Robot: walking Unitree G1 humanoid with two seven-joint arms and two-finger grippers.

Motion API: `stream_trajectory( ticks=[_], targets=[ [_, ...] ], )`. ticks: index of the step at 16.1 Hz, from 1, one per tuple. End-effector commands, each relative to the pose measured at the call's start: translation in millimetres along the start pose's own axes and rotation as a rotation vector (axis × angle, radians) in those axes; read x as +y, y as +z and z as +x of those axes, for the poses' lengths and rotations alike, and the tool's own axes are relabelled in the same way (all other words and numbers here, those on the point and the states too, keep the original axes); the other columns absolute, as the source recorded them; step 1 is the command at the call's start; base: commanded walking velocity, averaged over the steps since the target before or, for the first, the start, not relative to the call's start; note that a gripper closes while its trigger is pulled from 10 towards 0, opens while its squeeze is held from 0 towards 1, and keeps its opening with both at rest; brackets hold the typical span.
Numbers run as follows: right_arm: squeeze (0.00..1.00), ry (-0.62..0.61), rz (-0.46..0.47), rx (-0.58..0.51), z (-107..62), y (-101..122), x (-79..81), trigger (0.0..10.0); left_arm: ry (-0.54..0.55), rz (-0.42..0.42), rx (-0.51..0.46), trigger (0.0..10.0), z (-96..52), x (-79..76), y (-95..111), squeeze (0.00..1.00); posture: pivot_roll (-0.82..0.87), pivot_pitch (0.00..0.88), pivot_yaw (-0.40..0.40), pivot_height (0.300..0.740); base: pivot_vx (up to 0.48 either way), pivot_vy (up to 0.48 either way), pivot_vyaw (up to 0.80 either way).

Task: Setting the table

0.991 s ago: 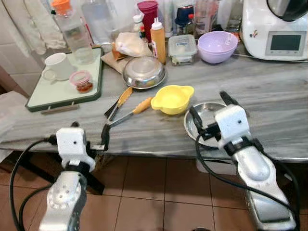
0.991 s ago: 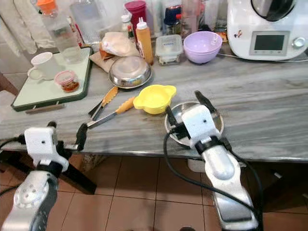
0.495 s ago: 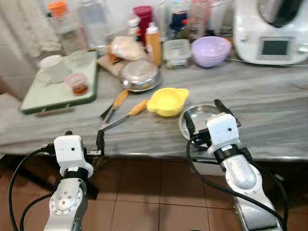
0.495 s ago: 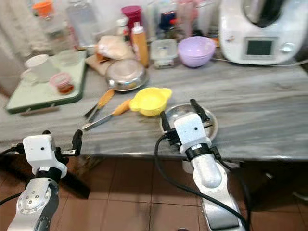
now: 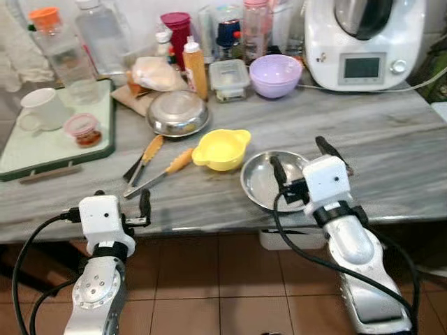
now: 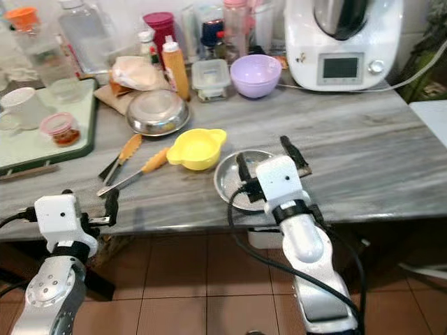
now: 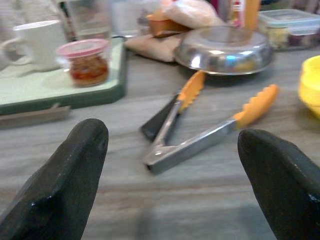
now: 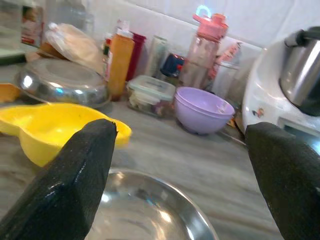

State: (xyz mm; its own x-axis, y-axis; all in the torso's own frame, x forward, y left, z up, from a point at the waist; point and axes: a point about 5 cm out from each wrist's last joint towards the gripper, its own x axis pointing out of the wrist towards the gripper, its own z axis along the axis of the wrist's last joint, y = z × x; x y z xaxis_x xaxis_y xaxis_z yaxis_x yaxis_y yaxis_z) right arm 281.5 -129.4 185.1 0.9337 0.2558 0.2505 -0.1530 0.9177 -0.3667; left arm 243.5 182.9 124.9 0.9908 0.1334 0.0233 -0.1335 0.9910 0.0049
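two steel bowls sit on the desk (image 5: 391,139); the near steel bowl (image 5: 265,183), mouth up, lies beside the yellow bowl (image 5: 221,149). right tool (image 5: 302,158) hangs wide open over it, empty. left tool (image 5: 120,211) is open, empty, short of the tongs (image 5: 157,167), which lie diagonally.

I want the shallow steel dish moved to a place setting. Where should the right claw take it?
Probably the near rim of the shallow round steel dish, coming from the table edge. It lies flat and upright, so only its thin raised lip offers a pinch. The open right claw already hangs over it; the yellow handled bowl crowds its far left.
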Motion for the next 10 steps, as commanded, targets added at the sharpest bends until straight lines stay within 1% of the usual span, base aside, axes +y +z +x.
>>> stream_trajectory(
  ticks=[1, 3, 4, 6, 7, 9, 10],
  targets=[
    [0.0, 0.008, 0.006, -0.02, 2.0, 3.4, 3.9, 10.0, 0.031, 0.021, 0.02, 10.0, -1.0, 6.8, -3.8, 0.0, -0.24, 0.119, 0.11, 0.74, 0.0, 0.0, 0.0],
    [0.0, 0.007, 0.007, -0.021, 2.5, 3.9, 4.0, 10.0, 0.032, 0.02, 0.02, 10.0, -0.7, 7.1, -3.6, 0.0, -0.24, 0.119, 0.11, 0.74, 0.0, 0.0, 0.0],
    [0.0, 0.022, 0.001, -0.015, 1.2, 1.3, 1.8, 10.0, 0.039, 0.043, 0.028, 10.0, 0.9, 8.3, -4.1, 0.0, -0.24, 0.119, 0.11, 0.74, 0.0, 0.0, 0.0],
    [0.0, 0.022, 0.005, 0.002, 0.5, -2.5, -1.6, 10.0, 0.037, 0.052, 0.031, 10.0, 1.6, 8.8, -4.5, 0.0, -0.23, 0.114, 0.107, 0.74, 0.0, 0.0, 0.0],
    [0.0, 0.001, 0.037, 0.024, 2.2, -5.9, -4.8, 10.0, 0.035, 0.05, 0.037, 10.0, 1.9, 8.5, -5.0, 0.0, -0.23, 0.114, 0.107, 0.74, 0.0, 0.0, 0.0],
    [0.0, -0.015, 0.065, 0.036, 4.6, -7.5, -5.6, 10.0, 0.026, 0.049, 0.044, 10.0, 1.6, 7.9, -6.4, 0.0, -0.23, 0.109, 0.107, 0.74, 0.0, 0.0, 0.0],
    [0.0, -0.012, 0.071, 0.034, 5.2, -7.0, -5.2, 10.0, 0.014, 0.044, 0.049, 10.0, 2.1, 7.0, -6.7, 0.0, -0.23, 0.108, 0.107, 0.74, -0.274, 0.0, 0.0]
  ],
)
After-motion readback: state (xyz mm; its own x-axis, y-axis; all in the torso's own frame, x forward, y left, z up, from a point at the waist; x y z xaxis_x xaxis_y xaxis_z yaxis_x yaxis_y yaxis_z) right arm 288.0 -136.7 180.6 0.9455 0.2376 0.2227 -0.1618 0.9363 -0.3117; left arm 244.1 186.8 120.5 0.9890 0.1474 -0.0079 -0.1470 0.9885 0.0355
